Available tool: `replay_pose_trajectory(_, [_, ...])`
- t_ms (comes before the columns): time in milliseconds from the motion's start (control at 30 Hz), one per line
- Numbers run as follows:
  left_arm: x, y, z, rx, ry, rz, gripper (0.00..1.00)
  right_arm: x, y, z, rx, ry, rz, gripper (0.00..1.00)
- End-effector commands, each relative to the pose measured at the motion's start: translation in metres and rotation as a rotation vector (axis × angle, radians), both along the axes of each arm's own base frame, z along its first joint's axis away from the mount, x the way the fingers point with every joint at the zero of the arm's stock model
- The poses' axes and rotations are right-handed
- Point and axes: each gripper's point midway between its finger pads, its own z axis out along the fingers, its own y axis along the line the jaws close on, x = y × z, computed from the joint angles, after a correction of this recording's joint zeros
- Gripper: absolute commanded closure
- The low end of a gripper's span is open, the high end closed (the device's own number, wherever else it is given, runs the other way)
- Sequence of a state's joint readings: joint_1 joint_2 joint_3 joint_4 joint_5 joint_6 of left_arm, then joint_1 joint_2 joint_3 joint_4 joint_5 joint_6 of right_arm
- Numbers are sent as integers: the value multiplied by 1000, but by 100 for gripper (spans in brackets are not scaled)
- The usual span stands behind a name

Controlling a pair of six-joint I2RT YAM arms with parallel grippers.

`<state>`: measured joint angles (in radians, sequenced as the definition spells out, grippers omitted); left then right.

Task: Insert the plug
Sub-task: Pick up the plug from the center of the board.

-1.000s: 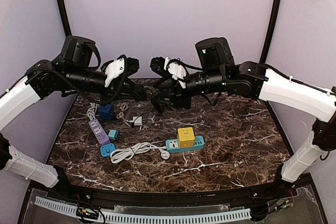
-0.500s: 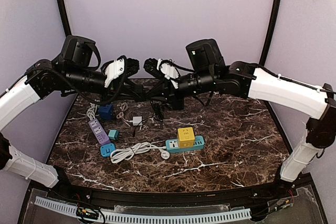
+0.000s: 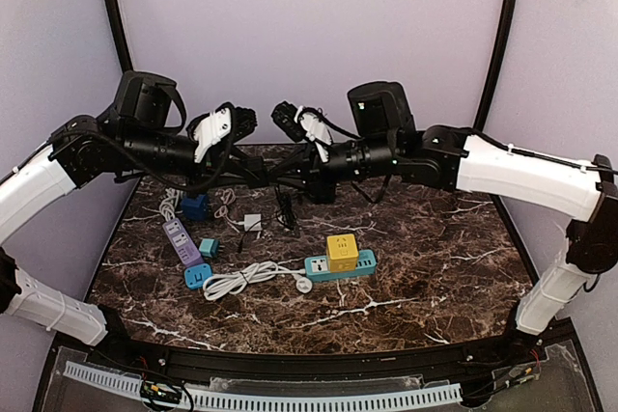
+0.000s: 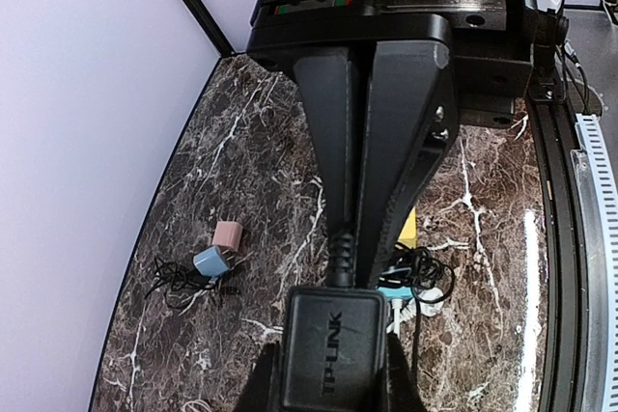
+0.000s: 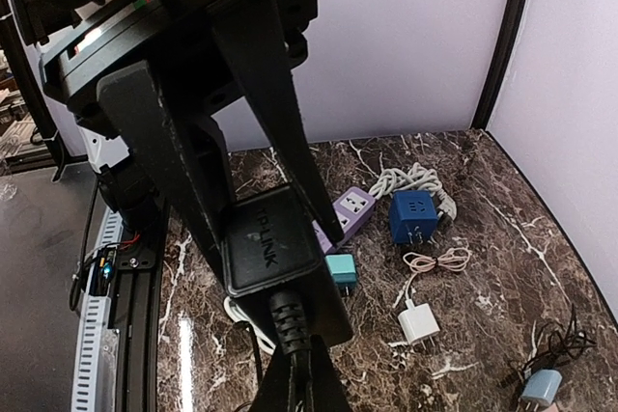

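Note:
The plug is a black TP-LINK adapter (image 4: pixel 328 344), held in the air over the back of the table. My left gripper (image 4: pixel 328 378) is shut on its two sides. My right gripper (image 5: pixel 294 373) meets it head-on and is shut on the adapter's cable (image 5: pixel 290 320) at the ribbed strain relief. In the top view both grippers (image 3: pixel 266 173) (image 3: pixel 288 173) touch tip to tip, with the black cable (image 3: pixel 285 207) hanging below. The teal power strip (image 3: pixel 340 265) with a yellow cube socket (image 3: pixel 341 249) lies on the marble in front, away from the plug.
A purple power strip (image 3: pixel 182 241), blue cube socket (image 3: pixel 195 205), teal plug (image 3: pixel 209 247), white charger (image 3: pixel 253 222) and a coiled white cable (image 3: pixel 246 279) lie at the left. A pink charger (image 4: pixel 228 234) and a light blue charger (image 4: pixel 210 260) lie near the back wall.
My right gripper moved left to meet the left one and shut on the adapter's cable. The left gripper has kept its hold on the adapter.

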<state>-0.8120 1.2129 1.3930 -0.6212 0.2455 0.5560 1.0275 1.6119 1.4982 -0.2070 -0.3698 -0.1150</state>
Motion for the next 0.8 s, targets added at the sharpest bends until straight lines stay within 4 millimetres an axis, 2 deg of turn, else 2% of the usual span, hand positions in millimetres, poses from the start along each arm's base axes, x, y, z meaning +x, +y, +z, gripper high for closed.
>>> replay_pose_trajectory(0, [-6, 0, 12, -32, -37, -22, 99, -10, -6, 23, 71, -52, 41, 95])
replay_pose_trajectory(67, [-8, 0, 12, -20, -40, -36, 99, -15, -9, 20, 57, -82, 70, 74])
replay_pose_trajectory(100, [-10, 0, 9, -9, -32, -47, 99, -16, -10, 20, 54, -109, 84, 66])
replay_pose_trajectory(200, [-14, 0, 9, -8, -16, -68, 99, -17, -8, 17, 51, -180, 114, 57])
replay_pose_trajectory(467, [-18, -2, 9, -12, 1, -83, 99, -9, 9, 3, 12, -202, 143, 57])
replay_pose_trajectory(633, [-20, -2, 9, -16, 7, -93, 99, -4, 15, -5, -2, -195, 140, 61])
replay_pose_trajectory(667, [-21, -2, 9, -17, 10, -96, 99, -3, 16, -7, -5, -199, 137, 63])
replay_pose_trajectory(767, [-21, -2, 7, -15, 18, -98, 99, -3, 17, -5, 16, -208, 142, 75])
